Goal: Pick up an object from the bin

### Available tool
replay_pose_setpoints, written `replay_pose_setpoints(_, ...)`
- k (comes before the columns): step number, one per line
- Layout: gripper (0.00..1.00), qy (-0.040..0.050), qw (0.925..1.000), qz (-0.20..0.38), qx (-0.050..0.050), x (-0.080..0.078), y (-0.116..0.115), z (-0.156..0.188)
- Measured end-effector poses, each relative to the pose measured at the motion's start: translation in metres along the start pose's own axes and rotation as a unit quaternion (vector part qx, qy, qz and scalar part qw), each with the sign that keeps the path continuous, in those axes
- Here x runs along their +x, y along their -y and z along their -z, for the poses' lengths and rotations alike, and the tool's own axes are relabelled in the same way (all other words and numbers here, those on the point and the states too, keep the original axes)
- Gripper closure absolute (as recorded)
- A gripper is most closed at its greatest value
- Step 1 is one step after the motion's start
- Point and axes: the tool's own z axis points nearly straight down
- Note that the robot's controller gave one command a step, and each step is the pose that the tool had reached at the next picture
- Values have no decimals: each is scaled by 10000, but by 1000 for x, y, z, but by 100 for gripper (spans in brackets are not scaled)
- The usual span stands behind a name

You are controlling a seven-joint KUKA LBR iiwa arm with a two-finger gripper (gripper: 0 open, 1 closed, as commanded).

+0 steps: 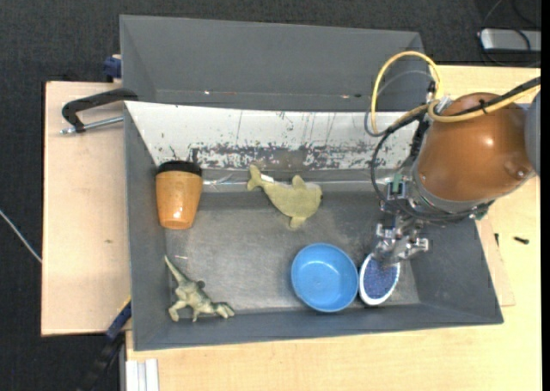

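Beneath jaws, blue white-rimmed oval (pixel 379 281) lying beside blue bowl (pixel 324 277); gripper (pixel 398 250) hovering, jaw opening impossible to tell; nothing lifted yet.

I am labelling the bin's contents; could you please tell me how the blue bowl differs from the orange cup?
The blue bowl is wide and shallow; the orange cup is taller and narrower, with a black rim. The bowl sits open side up at the front, near the gripper; the cup is at the left by the back wall. Both are round vessels.
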Motion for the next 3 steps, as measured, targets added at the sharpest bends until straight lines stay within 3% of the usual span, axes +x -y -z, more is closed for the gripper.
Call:
replay_pose_setpoints(1, 0, -1, 10000, -1, -11, 0, -1, -1)
replay_pose_setpoints(2, 0, -74, 9615, 2746, -16, -12, -2, -41)
replay_pose_setpoints(3, 100, -65, 9616, 2743, -3, -13, -1, -40)
